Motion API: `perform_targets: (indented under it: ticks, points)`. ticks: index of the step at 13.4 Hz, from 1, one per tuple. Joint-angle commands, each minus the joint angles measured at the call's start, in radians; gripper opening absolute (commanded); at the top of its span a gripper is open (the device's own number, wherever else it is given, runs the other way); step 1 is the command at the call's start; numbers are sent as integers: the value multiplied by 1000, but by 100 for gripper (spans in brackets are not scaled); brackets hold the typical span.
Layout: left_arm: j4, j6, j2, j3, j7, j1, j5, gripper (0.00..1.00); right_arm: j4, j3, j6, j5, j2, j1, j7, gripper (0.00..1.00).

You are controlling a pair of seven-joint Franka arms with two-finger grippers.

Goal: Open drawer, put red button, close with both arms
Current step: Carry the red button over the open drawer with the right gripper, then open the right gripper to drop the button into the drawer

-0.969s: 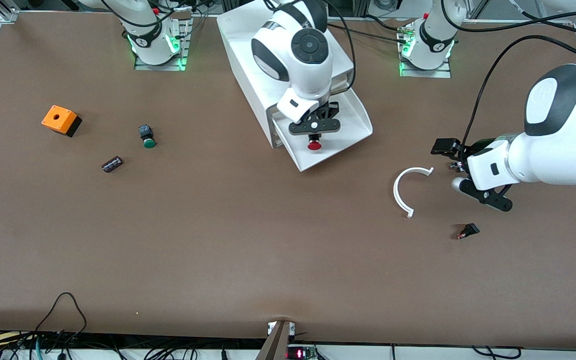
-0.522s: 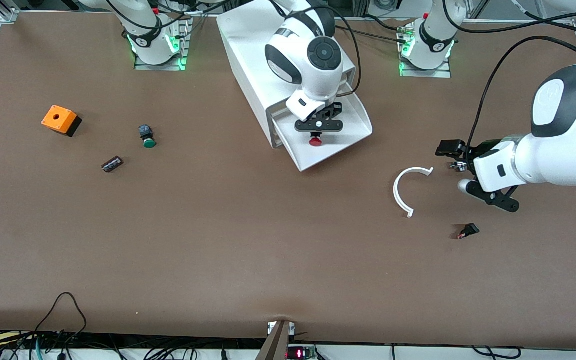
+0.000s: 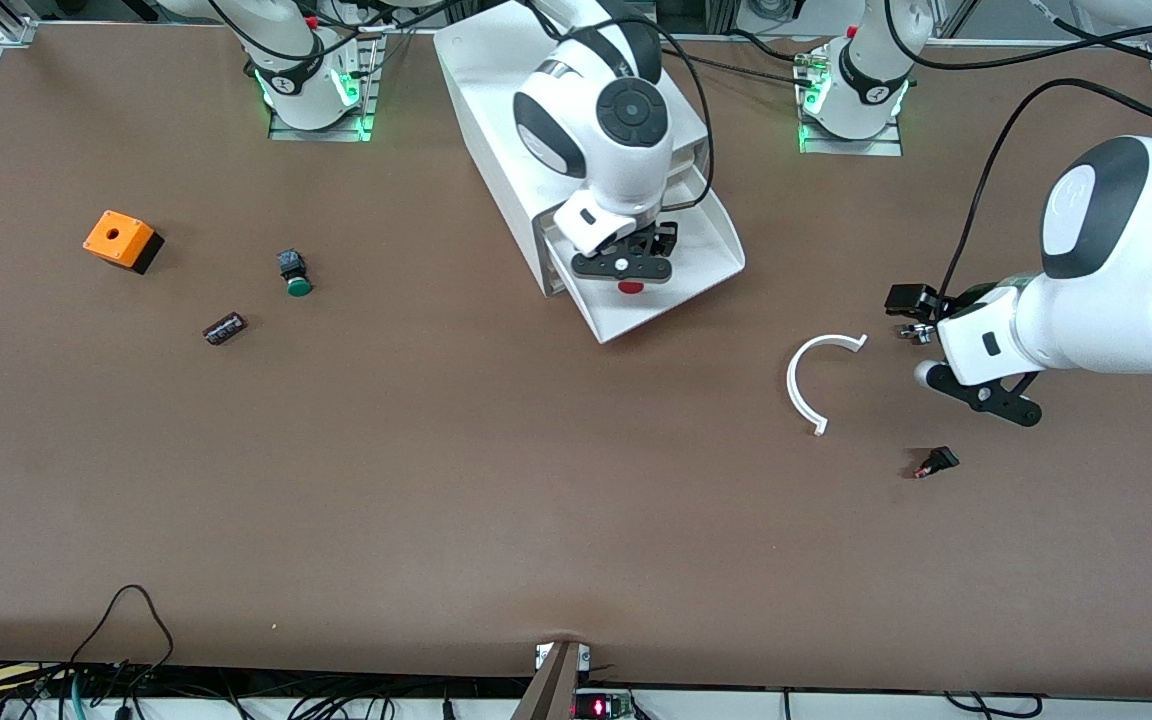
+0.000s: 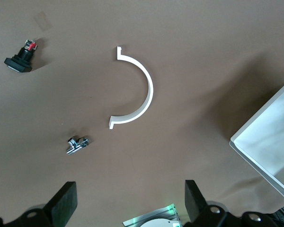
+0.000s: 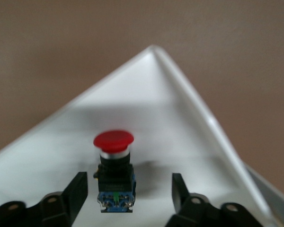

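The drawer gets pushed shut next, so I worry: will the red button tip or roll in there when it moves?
The red button lies on its side in the drawer, its wide cap at one end of a narrower body, so it is already down and won't topple. The round cap could let it roll. The tray floor looks smooth, so sliding seems likely. The right gripper stands open around it.

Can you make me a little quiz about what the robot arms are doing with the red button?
1. True or false: the red button lies in the open drawer.
2. Is the right gripper squeezing the button? A yes, B no, its fingers stand apart on either side.
3. What curved thing is the left gripper over?

Key: 1 true. 2 B. 3 The white half ring.
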State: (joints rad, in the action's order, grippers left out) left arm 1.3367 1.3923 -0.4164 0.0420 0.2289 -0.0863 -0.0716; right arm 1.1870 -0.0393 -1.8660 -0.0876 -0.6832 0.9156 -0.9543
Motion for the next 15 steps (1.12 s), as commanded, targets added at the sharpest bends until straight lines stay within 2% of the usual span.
perform_targets:
  ticks: [1,4,7,10,12,15]
  points:
    - [-4,-4,-2,4,7,-3,27,100,-76,-14,70,8,17,-59,76,100]
    - [10,20,-30,1,-51,11,-9,100,-75,-17,85,0,89,-167,269,100]
    - [36,53,-61,2,-303,30,-48,100,-67,-19,219,-7,166,-283,503,100]
    - [73,111,-64,6,-597,-65,-54,100,-28,-22,329,-18,246,-404,723,100]
    - [139,209,-56,13,-779,-137,-77,100,73,-24,327,-18,341,-483,874,100]
    - [277,405,-42,19,-907,-214,-73,100,254,-22,303,-18,496,-582,1032,100]
